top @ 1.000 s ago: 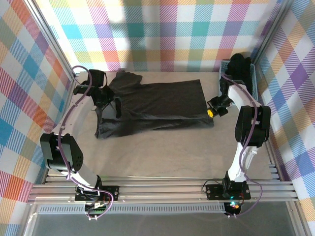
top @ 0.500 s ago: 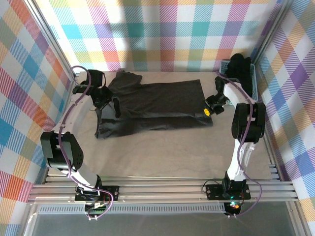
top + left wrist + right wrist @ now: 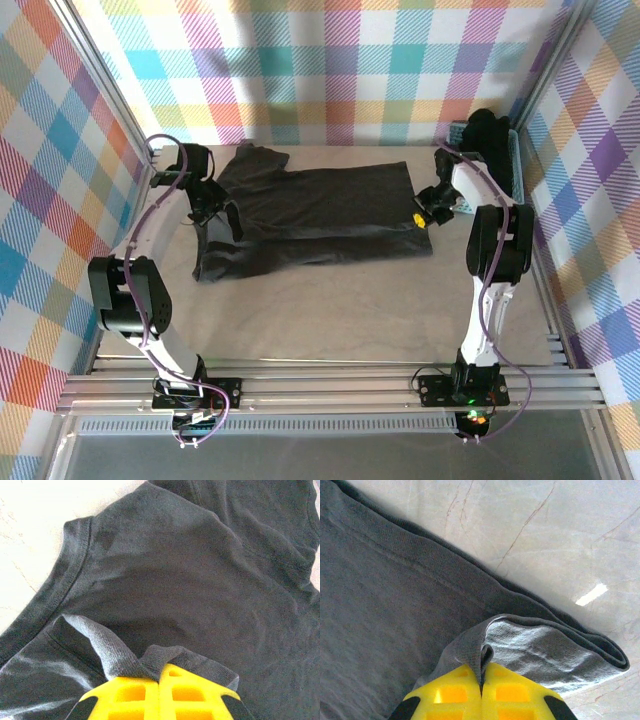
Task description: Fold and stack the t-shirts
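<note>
From above, we note one black t-shirt (image 3: 320, 210) spread across the far half of the counter (image 3: 350, 310), sleeves to the left, hem to the right. The left claw (image 3: 210, 207) sits on its sleeve end and the right claw (image 3: 420, 218) on its hem edge. A light blue basket (image 3: 516, 170) at the far right holds a dark bundle (image 3: 487, 132). On the left wrist view, we see the left claw (image 3: 159, 692) pinched tight on a raised fold of the t-shirt (image 3: 190, 580), with pale counter (image 3: 30, 525) at upper left. On the right wrist view, the right claw (image 3: 481, 697) is clamped on a lifted fold by the t-shirt (image 3: 380, 605) hem, with the counter (image 3: 545, 530) beyond.
</note>
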You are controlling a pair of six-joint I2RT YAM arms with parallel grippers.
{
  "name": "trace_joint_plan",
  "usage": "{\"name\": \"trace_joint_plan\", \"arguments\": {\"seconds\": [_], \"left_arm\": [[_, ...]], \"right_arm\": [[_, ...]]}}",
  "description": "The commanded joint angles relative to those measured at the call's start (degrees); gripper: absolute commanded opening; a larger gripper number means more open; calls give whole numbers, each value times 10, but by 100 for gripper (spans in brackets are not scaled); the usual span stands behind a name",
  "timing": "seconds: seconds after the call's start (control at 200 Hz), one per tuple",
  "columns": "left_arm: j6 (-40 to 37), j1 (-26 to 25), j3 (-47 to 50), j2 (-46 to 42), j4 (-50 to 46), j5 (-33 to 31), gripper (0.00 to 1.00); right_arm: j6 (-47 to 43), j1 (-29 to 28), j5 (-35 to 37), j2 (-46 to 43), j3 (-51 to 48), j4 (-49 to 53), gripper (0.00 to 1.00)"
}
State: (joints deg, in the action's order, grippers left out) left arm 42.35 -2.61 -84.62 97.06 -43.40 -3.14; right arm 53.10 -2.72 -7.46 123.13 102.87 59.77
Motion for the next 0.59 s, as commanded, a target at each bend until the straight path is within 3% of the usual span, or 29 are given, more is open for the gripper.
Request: {"name": "trace_joint_plan", "arguments": {"seconds": [0.0, 0.14, 0.18, 0.22, 0.28, 0.38, 0.48, 0.59], "left_arm": [[-9, 14, -19, 13, -12, -24, 0], [-13, 15, -23, 34, -3, -12, 0], [-18, 16, -24, 44, 6, 1, 0], [-26, 16, -29, 56, 19, 24, 11], [-40, 17, -40, 75, 35, 48, 36], [-47, 17, -51, 75, 32, 29, 64], [-33, 17, -34, 33, -2, 3, 66], [-3, 17, 68, -45, -26, 8, 61]], "right_arm": [[-14, -4, 14, 20, 29, 24, 0], [-27, -4, 9, 37, 52, 20, 0], [-37, -4, 0, 39, 55, 6, 8], [-51, -4, -12, 42, 58, -9, 17], [-74, -5, -9, 41, 71, -11, 31], [-114, -5, 3, 34, 90, 7, 45], [-140, -6, 20, -8, 62, 13, 55], [-152, -5, 22, -74, -29, -8, 57]]}}
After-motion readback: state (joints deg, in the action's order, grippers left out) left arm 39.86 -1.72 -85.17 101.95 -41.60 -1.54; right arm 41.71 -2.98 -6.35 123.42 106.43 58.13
